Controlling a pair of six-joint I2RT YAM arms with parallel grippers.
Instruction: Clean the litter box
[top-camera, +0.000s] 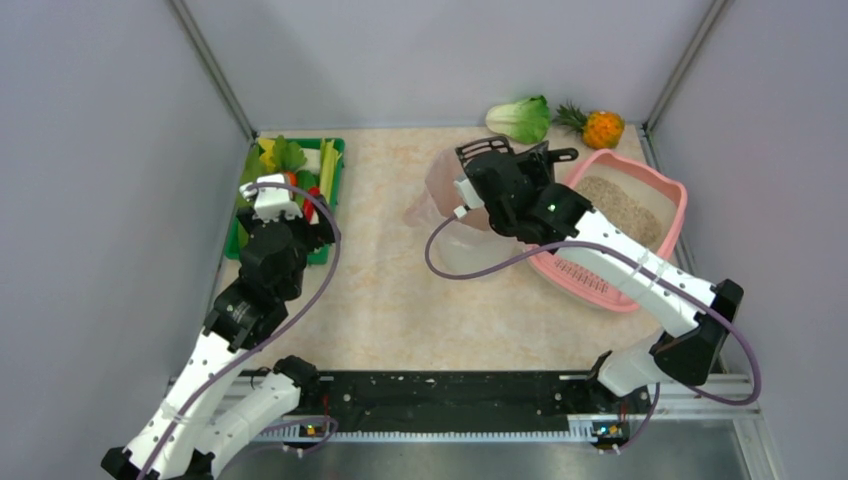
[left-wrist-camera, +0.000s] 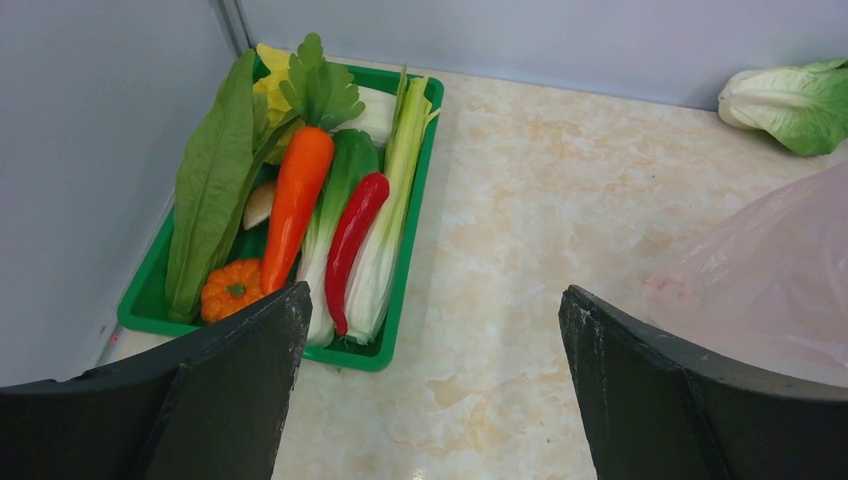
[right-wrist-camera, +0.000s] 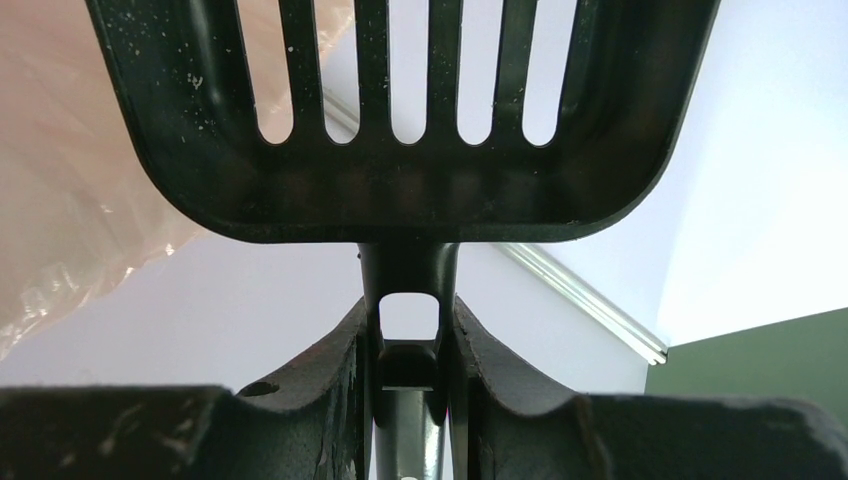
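Note:
The pink litter box (top-camera: 674, 196) stands at the right of the table, with beige sand (top-camera: 620, 208) in it. My right gripper (top-camera: 497, 180) (right-wrist-camera: 410, 340) is shut on the handle of a black slotted scoop (top-camera: 486, 150) (right-wrist-camera: 400, 200). It holds the scoop just left of the litter box, over the white bin's pink liner (top-camera: 445, 195) (right-wrist-camera: 70, 200). The scoop head looks empty apart from dust. My left gripper (top-camera: 275, 197) (left-wrist-camera: 430, 330) hangs open over the green vegetable tray, with nothing between its fingers.
A green tray (top-camera: 336, 160) (left-wrist-camera: 412, 250) of toy vegetables sits at the far left. A cabbage (top-camera: 520, 118) (left-wrist-camera: 790, 100) and a small pineapple (top-camera: 602, 128) lie by the back wall. The white bin (top-camera: 470, 255) stands at the centre; its liner (left-wrist-camera: 770, 270) also shows in the left wrist view.

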